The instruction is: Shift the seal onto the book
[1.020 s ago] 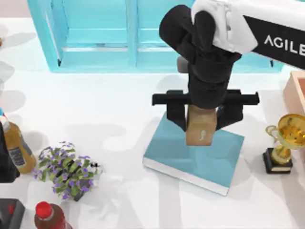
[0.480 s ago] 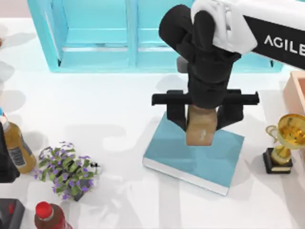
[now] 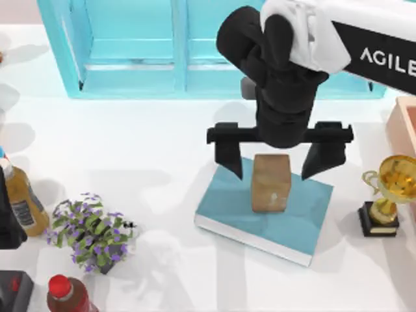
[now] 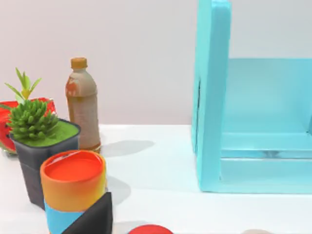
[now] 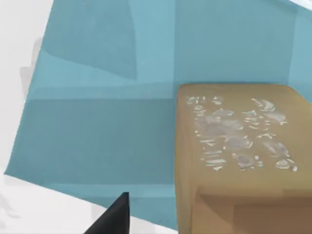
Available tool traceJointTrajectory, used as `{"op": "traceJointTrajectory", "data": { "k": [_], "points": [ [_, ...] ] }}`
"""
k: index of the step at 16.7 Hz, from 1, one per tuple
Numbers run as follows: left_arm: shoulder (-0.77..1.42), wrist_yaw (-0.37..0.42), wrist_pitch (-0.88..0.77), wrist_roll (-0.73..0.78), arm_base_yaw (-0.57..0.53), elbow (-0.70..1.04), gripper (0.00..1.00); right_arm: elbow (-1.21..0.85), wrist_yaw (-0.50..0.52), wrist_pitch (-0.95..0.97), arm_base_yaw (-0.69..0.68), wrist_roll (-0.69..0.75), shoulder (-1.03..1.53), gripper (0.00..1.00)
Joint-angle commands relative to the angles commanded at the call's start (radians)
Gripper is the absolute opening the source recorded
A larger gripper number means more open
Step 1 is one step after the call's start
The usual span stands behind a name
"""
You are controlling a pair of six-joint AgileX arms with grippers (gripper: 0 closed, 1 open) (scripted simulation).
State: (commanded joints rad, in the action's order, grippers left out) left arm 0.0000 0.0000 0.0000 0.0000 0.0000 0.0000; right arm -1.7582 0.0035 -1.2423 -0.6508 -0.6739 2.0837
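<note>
the right gripper (image 3: 272,162) hangs above the seal (image 3: 270,183) with fingers wide apart — the seal stands on the book (image 3: 240,207), on the white table (image 3: 156,149).

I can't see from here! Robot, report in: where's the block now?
Right claw open, above the seal. Seal standing on the book, free of the fingers. Left arm parked at table's left edge. Nothing in the way.

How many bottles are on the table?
3, maybe more hidden: an amber bottle at the left edge, left of the flowers, a red-capped bottle at the bottom left, and an orange-capped bottle at the back left.
</note>
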Motion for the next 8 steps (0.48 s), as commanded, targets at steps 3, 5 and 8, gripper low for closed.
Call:
{"op": "traceJointTrajectory", "data": {
  "k": [3, 5, 8],
  "points": [
    [0.000, 0.000, 0.000, 0.000, 0.000, 0.000, 1.00, 0.000, 0.000, 0.000, 0.000, 0.000, 0.000, 1.00],
    [0.000, 0.000, 0.000, 0.000, 0.000, 0.000, 1.00, 0.000, 0.000, 0.000, 0.000, 0.000, 0.000, 1.00],
    [0.000, 0.000, 0.000, 0.000, 0.000, 0.000, 1.00, -0.017, 0.000, -0.017, 0.001, -0.001, 0.002, 1.00]
  ]
}}
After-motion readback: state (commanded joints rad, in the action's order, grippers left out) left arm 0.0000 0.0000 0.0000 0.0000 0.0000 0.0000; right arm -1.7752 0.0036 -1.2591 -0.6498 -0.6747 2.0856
